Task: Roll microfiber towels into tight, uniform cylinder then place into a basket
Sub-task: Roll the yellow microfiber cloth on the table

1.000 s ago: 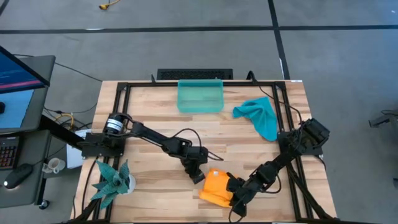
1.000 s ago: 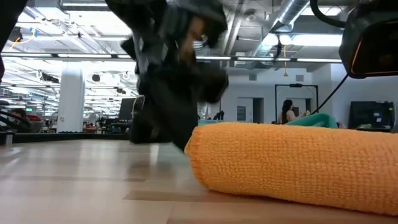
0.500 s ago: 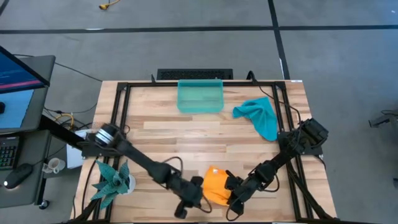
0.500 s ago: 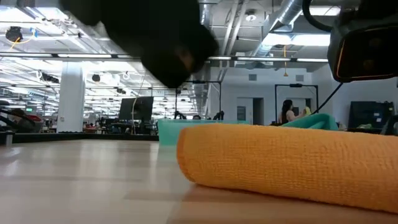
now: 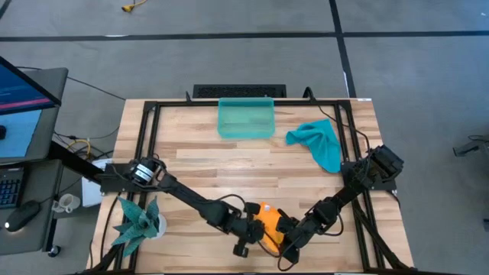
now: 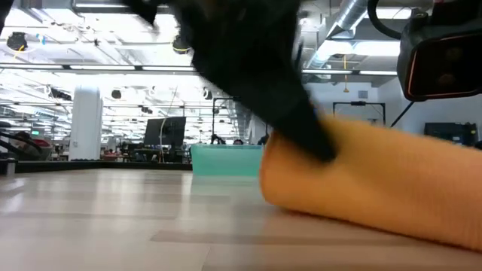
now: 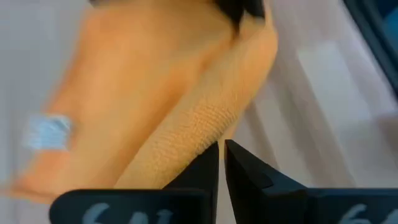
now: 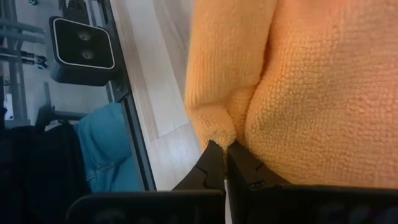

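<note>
With both arms reaching to the table's near edge, the rolled bright orange microfiber towel (image 5: pixel 267 227) lies between two pincers. Right gripper (image 8: pixel 225 151): fingers pressed together, a fold of orange pile nipped at the tips, at the roll's right end. Left gripper (image 7: pixel 221 155): fingers shut, tips against the roll's left end; cannot tell if cloth is caught between them. Judgement: the right one holds the roll while the left still works along it, not yet ready for a lift.

Crumpled teal-blue microfiber towel (image 5: pixel 321 143) lies unrolled, well beyond the right gripper, near the black metal frame (image 5: pixel 348 137).

Small translucent sea-green plastic basket (image 5: pixel 245 118) sits at the far edge, well apart from both pincers; nothing visible inside it. Neither towel is in yet.
</note>
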